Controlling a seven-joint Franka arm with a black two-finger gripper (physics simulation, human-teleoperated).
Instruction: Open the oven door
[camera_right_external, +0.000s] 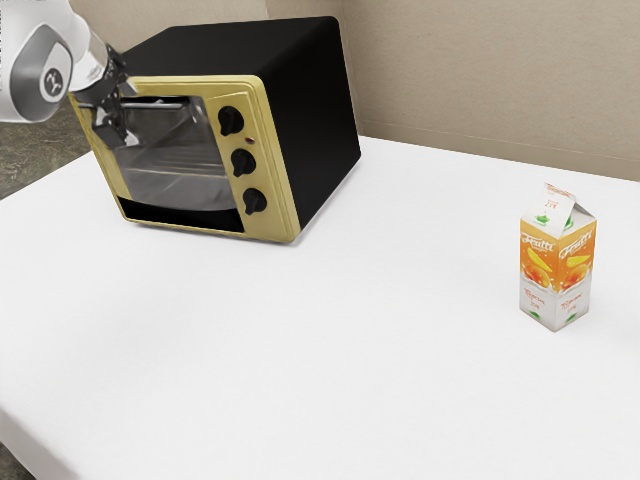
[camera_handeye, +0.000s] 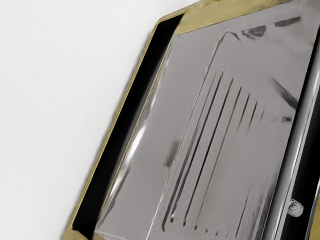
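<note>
The gold-framed black oven (camera_right_external: 310, 110) stands at the exterior view's upper left, its glass door (camera_right_external: 175, 165) shut. A metal handle bar (camera_right_external: 160, 105) crosses the door's upper part. My gripper (camera_right_external: 129, 113) is at the handle's end on the exterior view's left, away from the knobs, with its fingers apart and open. Contact with the bar cannot be told. In the wrist view, the door glass (camera_handeye: 200, 135) lies under the hand, with the shiny handle (camera_handeye: 292, 150) alongside it.
Three black knobs (camera_right_external: 243, 162) line the oven front beside the door. An orange and white juice carton (camera_right_external: 556, 265) stands on the white table (camera_right_external: 330, 350), well apart from the oven. A beige wall (camera_right_external: 480, 80) rises behind.
</note>
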